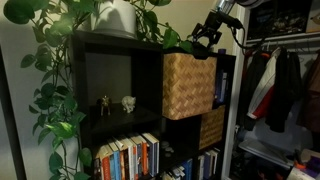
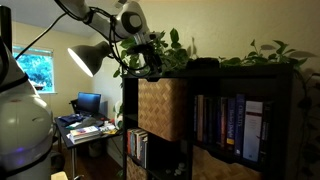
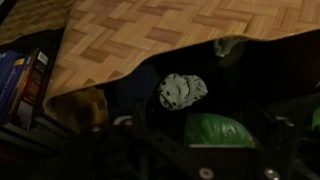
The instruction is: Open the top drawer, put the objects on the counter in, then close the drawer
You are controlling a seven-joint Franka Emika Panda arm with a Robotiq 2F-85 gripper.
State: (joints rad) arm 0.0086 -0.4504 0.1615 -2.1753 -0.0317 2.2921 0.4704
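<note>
Top drawer (image 1: 186,85): light tan woven bin in the upper cubby of a dark bookshelf (image 1: 90,75). In an exterior view its front and one side face both show, so it stands slightly forward of the frame.

Position against the gripper (image 1: 205,40): the bin lies just below it, at about 6 to 7 o'clock, with the fingertips near the bin's top edge. Contact cannot be judged. In an exterior view the gripper (image 2: 148,62) hangs at the shelf's top corner and the bin (image 2: 162,108) sits at 5 o'clock from it.

Gripper state: fingers point downward; they are wide apart.

Wrist view: woven surface (image 3: 180,35) spans the frame from 10 to 2 o'clock. Below its edge are a small white spotted object (image 3: 182,90), identity unclear, and a green leaf (image 3: 215,130) at 5 o'clock.

Counter (image 1: 105,37): black-brown top board, bearing a white pot (image 1: 118,18) with a trailing vine (image 1: 50,95).

Other contents: two small figurines (image 1: 116,102) in the cubby beside the bin, a darker woven bin (image 1: 212,126) below, and books (image 1: 125,155) on the lower shelf.
</note>
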